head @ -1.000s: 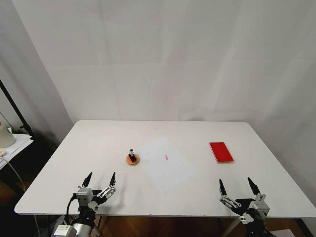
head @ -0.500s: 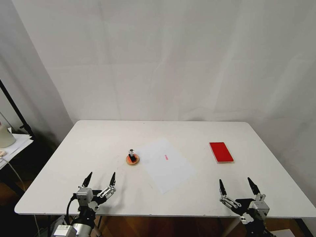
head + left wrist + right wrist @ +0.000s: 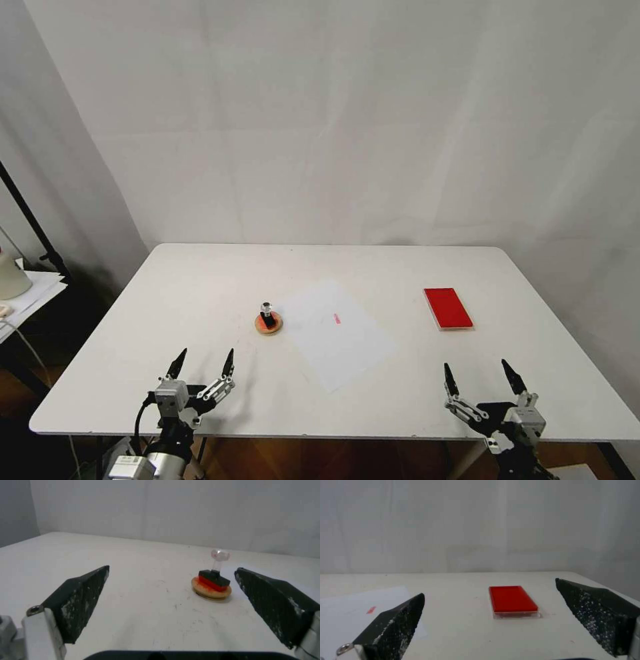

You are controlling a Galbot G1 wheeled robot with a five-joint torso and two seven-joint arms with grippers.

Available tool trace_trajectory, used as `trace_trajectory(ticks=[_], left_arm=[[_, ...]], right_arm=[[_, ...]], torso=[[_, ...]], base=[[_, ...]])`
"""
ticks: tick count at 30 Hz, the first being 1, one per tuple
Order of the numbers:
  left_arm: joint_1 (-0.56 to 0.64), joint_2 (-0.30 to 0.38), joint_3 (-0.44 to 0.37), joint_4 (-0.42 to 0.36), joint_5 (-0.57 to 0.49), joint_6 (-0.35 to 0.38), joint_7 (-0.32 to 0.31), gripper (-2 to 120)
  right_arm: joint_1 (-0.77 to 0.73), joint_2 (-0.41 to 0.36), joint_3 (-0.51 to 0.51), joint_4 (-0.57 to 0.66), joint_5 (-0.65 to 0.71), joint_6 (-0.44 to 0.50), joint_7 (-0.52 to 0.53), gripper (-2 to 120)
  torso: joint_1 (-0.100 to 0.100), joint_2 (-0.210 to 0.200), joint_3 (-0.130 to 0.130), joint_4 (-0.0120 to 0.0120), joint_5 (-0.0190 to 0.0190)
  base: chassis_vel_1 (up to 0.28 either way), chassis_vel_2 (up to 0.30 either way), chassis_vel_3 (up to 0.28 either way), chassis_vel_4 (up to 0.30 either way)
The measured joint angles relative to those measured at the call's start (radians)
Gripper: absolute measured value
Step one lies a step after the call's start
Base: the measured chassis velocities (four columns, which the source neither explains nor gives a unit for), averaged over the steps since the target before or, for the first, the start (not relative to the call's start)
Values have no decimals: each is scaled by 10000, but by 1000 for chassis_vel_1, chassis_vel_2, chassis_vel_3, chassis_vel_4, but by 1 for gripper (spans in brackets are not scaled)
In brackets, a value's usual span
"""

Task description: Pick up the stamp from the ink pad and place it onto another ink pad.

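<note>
Your left gripper (image 3: 203,363) hung low over the near edge of the table (image 3: 200,280), its 2 fingers spread wide apart and holding nothing. Ahead of it and a little toward its right finger, well apart from the tips, the stamp (image 3: 267,314) stood upright on the round pad (image 3: 269,325); you could see this from the left wrist too, where the stamp (image 3: 215,576) sat with its black base on the orange-red centre of that pad (image 3: 211,590), its clear knob on top, framed between the 2 fingers (image 3: 80,597) but nearer the right one. Your right gripper (image 3: 481,379) hung over the near edge on the other side, fingers likewise spread and empty. Straight ahead of it, near but not touching, the red pad (image 3: 448,308) lay flat on the table with nothing on it; from the right wrist that pad (image 3: 512,601) sat between the 2 fingers (image 3: 395,622), about centred. Between your 2 grippers and farther out, a sheet of paper (image 3: 337,333) lay flat and skewed, carrying 1 small red mark (image 3: 337,318); its near corner pointed toward the gap between the grippers, and its left corner lay just beside the round pad. The 2 pads lay well apart, with the sheet between them.
</note>
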Motion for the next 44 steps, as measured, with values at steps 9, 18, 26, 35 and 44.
trace_trajectory(ticks=[9, 18, 26, 35, 44], left_arm=[[1, 0, 0, 0, 0, 0, 0, 100], [0, 0, 0, 0, 0, 0, 0, 100], [1, 0, 0, 0, 0, 0, 0, 100], [0, 0, 0, 0, 0, 0, 0, 100], [0, 0, 0, 0, 0, 0, 0, 100]], right_arm=[[0, 0, 0, 0, 0, 0, 0, 100], [0, 0, 0, 0, 0, 0, 0, 100], [0, 0, 0, 0, 0, 0, 0, 100], [0, 0, 0, 0, 0, 0, 0, 100], [0, 0, 0, 0, -1, 0, 0, 100]], torso=[[0, 0, 0, 0, 0], [0, 0, 0, 0, 0], [0, 0, 0, 0, 0], [0, 0, 0, 0, 0], [0, 0, 0, 0, 0]], base=[[0, 0, 0, 0], [0, 0, 0, 0], [0, 0, 0, 0], [0, 0, 0, 0], [0, 0, 0, 0]])
